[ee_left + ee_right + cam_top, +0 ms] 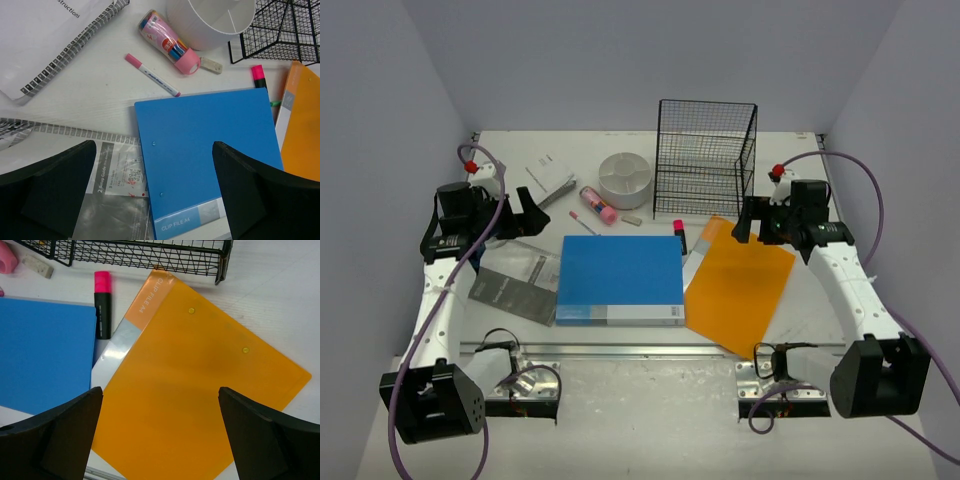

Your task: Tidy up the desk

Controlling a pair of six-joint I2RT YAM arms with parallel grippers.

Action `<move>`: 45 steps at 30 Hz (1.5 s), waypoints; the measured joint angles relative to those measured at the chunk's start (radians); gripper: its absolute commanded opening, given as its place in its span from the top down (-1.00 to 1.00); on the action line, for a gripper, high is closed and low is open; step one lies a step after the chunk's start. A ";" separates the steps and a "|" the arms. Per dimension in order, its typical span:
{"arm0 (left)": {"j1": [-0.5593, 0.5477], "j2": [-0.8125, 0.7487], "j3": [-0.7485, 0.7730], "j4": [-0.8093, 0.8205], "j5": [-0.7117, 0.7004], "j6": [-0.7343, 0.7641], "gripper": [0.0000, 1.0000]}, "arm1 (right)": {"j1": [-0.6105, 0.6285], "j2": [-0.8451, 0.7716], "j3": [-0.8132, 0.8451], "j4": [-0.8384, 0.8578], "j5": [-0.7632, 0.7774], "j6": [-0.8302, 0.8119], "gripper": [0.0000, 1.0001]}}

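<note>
Top external view: the desk point(590, 150) fills the floor of the enclosure, with clutter across its middle. The 2 grippers hang empty, fingers wide apart. The right gripper point(160, 390) sits directly over the orange file point(200, 390). That file's long axis runs roughly near-far, its near end swung left and its far corner just beside the rack point(705, 168). The left gripper point(152, 147) hovers near the left edge of the blue file point(205, 150). For the orange file, the right arm looks nearer.

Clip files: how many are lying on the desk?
2. A blue file lies in the middle. An orange file lies at an angle to its right, in front of the rack. None shows underneath them, though one could be hidden there.
</note>
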 measured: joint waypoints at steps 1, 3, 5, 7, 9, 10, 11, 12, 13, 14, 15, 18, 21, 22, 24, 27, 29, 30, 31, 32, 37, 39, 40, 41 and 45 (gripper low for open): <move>0.000 -0.003 -0.003 0.002 0.000 0.000 -1.00 | -0.002 -0.002 -0.001 0.002 -0.001 0.002 -0.97; 0.000 -0.010 -0.010 0.009 0.010 0.003 -0.99 | -0.010 -0.010 -0.007 0.006 -0.008 0.007 -0.97; 0.000 -0.021 -0.024 0.019 0.040 0.008 -0.98 | -0.030 -0.021 -0.013 0.009 -0.022 0.014 -0.97; -0.015 -0.029 -0.040 0.022 0.071 0.021 -0.94 | -0.057 -0.037 -0.026 0.015 -0.032 0.023 -0.97; -0.070 -0.027 -0.054 0.022 0.080 0.045 -0.90 | -0.077 -0.051 -0.035 0.015 -0.034 0.030 -0.97; -0.111 -0.022 -0.060 0.026 0.082 0.055 -0.89 | -0.083 -0.055 -0.037 0.014 -0.035 0.032 -0.97; -0.162 -0.016 -0.069 0.038 0.084 0.062 -0.89 | -0.085 -0.058 -0.038 0.013 -0.035 0.035 -0.97; -0.225 -0.011 -0.084 0.056 0.084 0.065 -0.88 | -0.085 -0.058 -0.038 0.013 -0.035 0.036 -0.97; -0.274 -0.007 -0.098 0.071 0.086 0.067 -0.87 | -0.085 -0.058 -0.038 0.013 -0.036 0.039 -0.97; -0.326 -0.001 -0.112 0.089 0.085 0.063 -0.86 | -0.085 -0.058 -0.038 0.012 -0.037 0.043 -0.97; -0.380 0.009 -0.124 0.108 0.085 0.057 -0.85 | -0.085 -0.056 -0.038 0.010 -0.038 0.047 -0.97; -0.531 0.096 -0.129 0.205 0.077 0.030 -0.80 | -0.086 -0.032 -0.024 -0.003 -0.040 0.059 -0.97; -0.633 0.212 -0.107 0.279 0.071 0.013 -0.80 | -0.096 -0.001 -0.012 -0.015 -0.043 0.068 -0.97; -0.662 0.255 -0.092 0.299 0.067 0.009 -0.79 | -0.101 0.007 -0.011 -0.019 -0.044 0.070 -0.97; -0.706 0.332 -0.052 0.344 0.067 0.000 -0.78 | -0.130 0.011 -0.013 -0.027 -0.069 0.078 -0.97; -0.748 0.459 0.029 0.443 0.075 -0.015 -0.77 | -0.203 0.002 -0.035 -0.023 -0.112 0.086 -0.97; -0.767 0.538 0.076 0.509 0.081 -0.029 -0.76 | -0.265 -0.004 -0.064 -0.024 -0.137 0.088 -0.97; -0.775 0.573 0.095 0.540 0.083 -0.034 -0.75 | -0.292 -0.005 -0.079 -0.030 -0.149 0.090 -0.97; -0.781 0.605 0.110 0.563 0.088 -0.045 -0.75 | -0.322 -0.004 -0.092 -0.032 -0.159 0.090 -0.97; -0.789 0.640 0.125 0.588 0.092 -0.056 -0.74 | -0.350 -0.003 -0.106 -0.034 -0.169 0.090 -0.97; -0.826 0.819 0.194 0.688 0.100 -0.106 -0.72 | -0.460 0.025 -0.183 -0.034 -0.206 0.073 -0.88; -0.836 0.877 0.219 0.707 0.101 -0.121 -0.69 | -0.494 0.052 -0.206 -0.031 -0.221 0.067 -0.85; -0.839 0.903 0.234 0.715 0.102 -0.130 -0.68 | -0.512 0.067 -0.216 -0.029 -0.232 0.064 -0.84; -0.842 0.925 0.248 0.724 0.103 -0.137 -0.66 | -0.525 0.080 -0.224 -0.027 -0.241 0.061 -0.82; -0.845 0.994 0.308 0.756 0.102 -0.165 -0.60 | -0.581 0.118 -0.235 -0.023 -0.276 0.048 -0.77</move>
